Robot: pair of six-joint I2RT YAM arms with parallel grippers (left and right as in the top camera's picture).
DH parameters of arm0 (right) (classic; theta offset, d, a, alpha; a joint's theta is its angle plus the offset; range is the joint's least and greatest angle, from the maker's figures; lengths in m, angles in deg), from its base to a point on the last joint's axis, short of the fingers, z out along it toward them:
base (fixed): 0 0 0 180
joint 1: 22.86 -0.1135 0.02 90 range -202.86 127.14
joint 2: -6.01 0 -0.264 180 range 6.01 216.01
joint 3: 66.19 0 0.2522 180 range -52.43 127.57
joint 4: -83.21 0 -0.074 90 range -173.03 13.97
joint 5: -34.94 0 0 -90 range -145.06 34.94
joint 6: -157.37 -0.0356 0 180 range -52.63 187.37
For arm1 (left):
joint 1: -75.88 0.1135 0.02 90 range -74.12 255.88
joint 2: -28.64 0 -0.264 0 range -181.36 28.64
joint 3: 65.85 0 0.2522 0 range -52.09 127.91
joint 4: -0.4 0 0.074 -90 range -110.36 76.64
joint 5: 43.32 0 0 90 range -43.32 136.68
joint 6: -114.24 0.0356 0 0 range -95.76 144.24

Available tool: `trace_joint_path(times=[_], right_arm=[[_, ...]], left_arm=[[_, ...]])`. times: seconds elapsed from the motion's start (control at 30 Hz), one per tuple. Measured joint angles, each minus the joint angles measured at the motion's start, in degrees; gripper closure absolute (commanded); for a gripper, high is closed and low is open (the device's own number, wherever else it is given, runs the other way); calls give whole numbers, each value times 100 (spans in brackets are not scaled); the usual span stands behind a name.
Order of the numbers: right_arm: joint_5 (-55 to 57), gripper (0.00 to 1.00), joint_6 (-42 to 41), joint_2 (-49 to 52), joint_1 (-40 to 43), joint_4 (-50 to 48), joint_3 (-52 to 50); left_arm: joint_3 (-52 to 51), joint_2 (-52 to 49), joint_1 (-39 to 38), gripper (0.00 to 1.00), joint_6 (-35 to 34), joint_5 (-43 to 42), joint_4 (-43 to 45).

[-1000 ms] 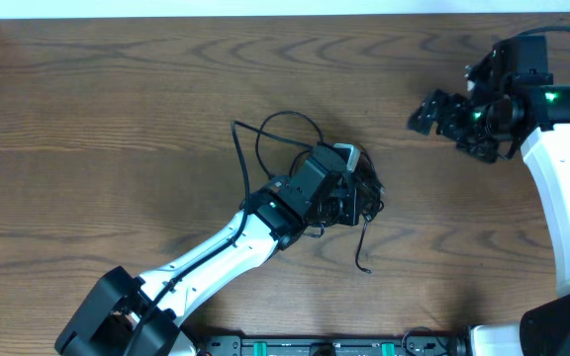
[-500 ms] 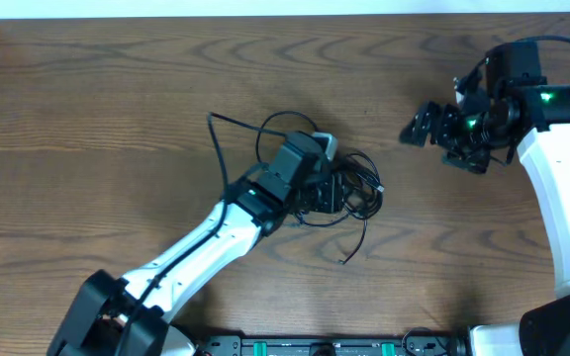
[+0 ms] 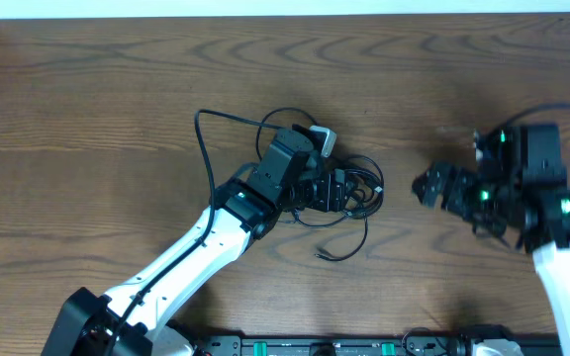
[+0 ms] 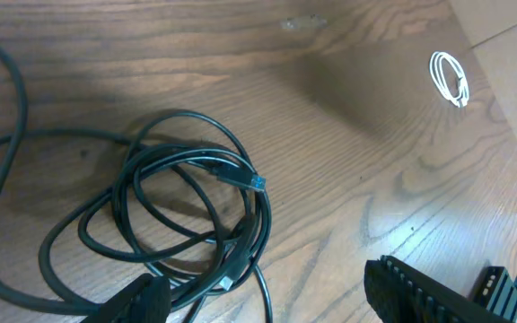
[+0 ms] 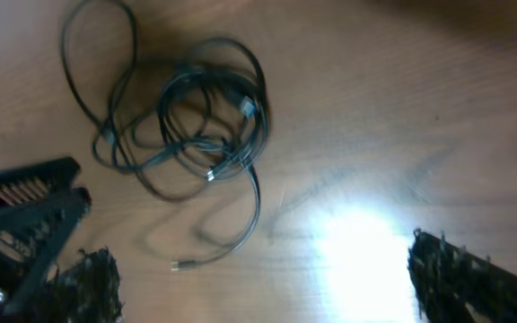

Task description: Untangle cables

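Note:
The black cables lie in a loose tangled coil at mid-table, with one long loop running out to the left and a free plug end toward the front. My left gripper hangs over the coil, open. In the left wrist view its fingers stand wide apart, with strands of the black coil and a blue-tipped plug just ahead. A small white cable lies coiled far off. My right gripper is open, right of the tangle.
Bare wooden tabletop surrounds the tangle. The table's back edge meets a white wall. The left arm's body crosses the front left. A bright glare patch lies on the wood under the right wrist.
The left gripper has opened and shifted left. The right arm has come down from the back right toward the tangle.

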Motion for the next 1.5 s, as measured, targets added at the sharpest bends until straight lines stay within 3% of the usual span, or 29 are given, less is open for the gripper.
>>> trace_joint_path(times=[0.07,0.2,0.33,0.4,0.67,0.9,1.03,1.23,1.33,1.43,1.47,1.5], right_arm=[[15,1,-131,-264,-11,-256,-428],[-157,1,-334,-328,-13,-804,-1193],[-461,1,-422,-214,-13,-1270,-1797],[-603,1,-433,-179,-20,-1445,-2041],[-1399,1,-249,-122,-557,-3115,-2778],[-1167,4,-63,509,-1484,-4861,-2892],[-715,19,573,905,-1917,-5587,-2898],[190,24,1432,1414,-2354,-6323,-2900],[597,37,1644,1751,-2557,-6819,-2900],[883,87,1788,2070,-2739,-7267,-2903],[1005,99,1836,2184,-2793,-7434,-2905],[1113,99,1858,2269,-2833,-7552,-2903]], left_arm=[[0,0,2,30,2,28,0],[0,0,24,64,42,76,-13],[0,31,55,86,68,44,-42],[0,111,55,92,76,26,-46],[0,509,55,92,87,13,-37],[0,511,133,92,-61,579,-273],[0,511,494,90,-450,787,-487],[0,516,1246,88,-767,903,-837],[0,516,1410,88,-938,927,-914],[0,516,1419,88,-994,922,-925],[0,516,1416,88,-1016,920,-940],[0,516,1416,88,-1043,920,-966]])
